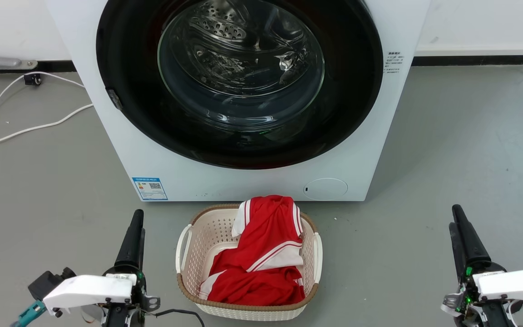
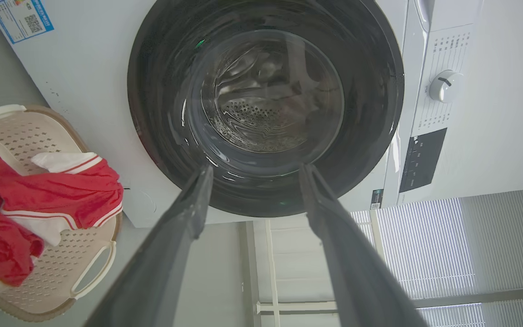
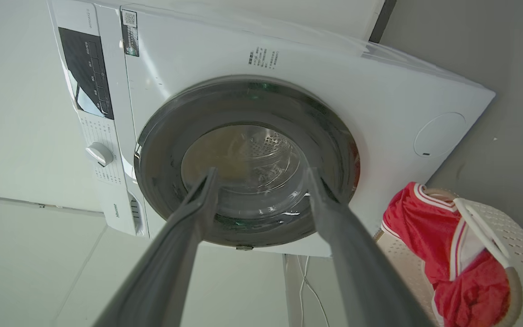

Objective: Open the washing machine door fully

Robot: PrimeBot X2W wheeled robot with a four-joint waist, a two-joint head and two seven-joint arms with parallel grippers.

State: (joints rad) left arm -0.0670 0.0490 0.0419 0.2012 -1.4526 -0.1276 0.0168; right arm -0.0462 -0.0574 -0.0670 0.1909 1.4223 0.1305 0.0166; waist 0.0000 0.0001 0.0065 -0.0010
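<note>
Looking at the big white washer (image 1: pixel 252 184), I see it stands on the floor (image 1: pixel 447 159) right in front of me. Its door (image 1: pixel 239 77) is the big round black one with the see-through middle. It is shut flat against the front of the washer. So I think I am at the very first step: reaching for the door. None of the opening is done yet.

A basket (image 1: pixel 184 254) sits on the floor just in front of the washer, between my two arms. A red shirt (image 1: pixel 266 254) lies in it.

My left end effector (image 1: pixel 137 218) is down low, to the left of the basket. My right end effector (image 1: pixel 457 213) is down low, to the right of it. Both point up at the washer and are well apart from the door. In each wrist view the two fingers (image 2: pixel 198 195) are spread wide with nothing between them, so both are open and empty.

A small grey piece (image 1: pixel 114 99) sits on the door's left edge. I cannot tell if it is the catch or the hinge.

Next, I think one arm must go up to the door's rim. A finger must hook behind the side that lets go. Then I must pull out in a wide swing. My arm should go around the basket, not through it.
</note>
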